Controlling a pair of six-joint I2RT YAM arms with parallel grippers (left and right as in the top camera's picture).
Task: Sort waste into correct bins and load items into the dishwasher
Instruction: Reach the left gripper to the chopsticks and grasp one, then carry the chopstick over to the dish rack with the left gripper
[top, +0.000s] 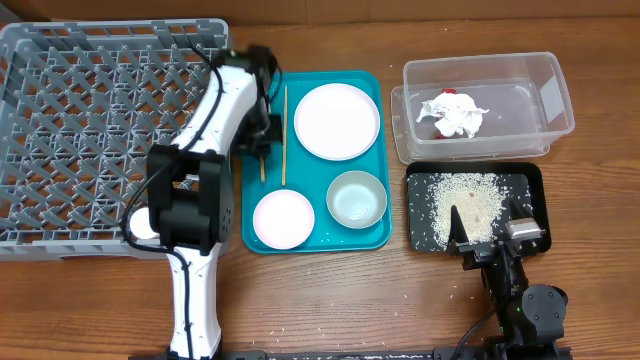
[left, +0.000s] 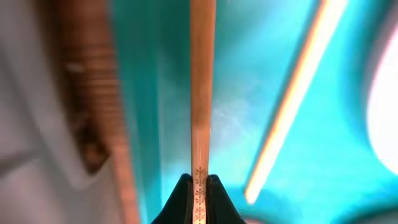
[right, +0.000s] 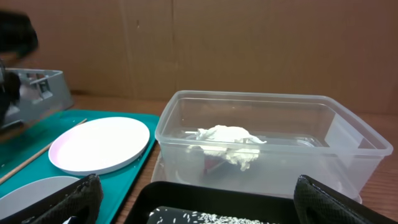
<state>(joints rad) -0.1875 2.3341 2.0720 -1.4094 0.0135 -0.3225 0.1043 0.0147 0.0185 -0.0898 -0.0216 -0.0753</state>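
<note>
Because it hangs nearest the robot's base, start with the right gripper (right: 196, 190): its fingers are spread wide and empty over the black tray (top: 528, 185) of rice grains (top: 465, 195), at the table's 4 o'clock. On the teal tray (top: 310, 175) at centre, the small pink bowl (top: 283, 219) sits at 7 o'clock and the grey-green bowl (top: 357, 198) at 5. Farther on, at that tray's 9 o'clock edge, the left gripper (left: 199, 186) is pinched on one chopstick (left: 202, 93) where a small printed pattern shows. The second chopstick (left: 298, 99) lies near it on the tray. The stick looks light, stiff and smooth, so I judge it could swivel or slip in so narrow a pinch; a hold nearer its middle would balance better. The pink plate (top: 337, 121) lies at 1 o'clock, the clear tub (top: 480, 62) with tissue (top: 455, 115) at the table's 2 o'clock, the dish rack (top: 60, 120) at 10.
</note>
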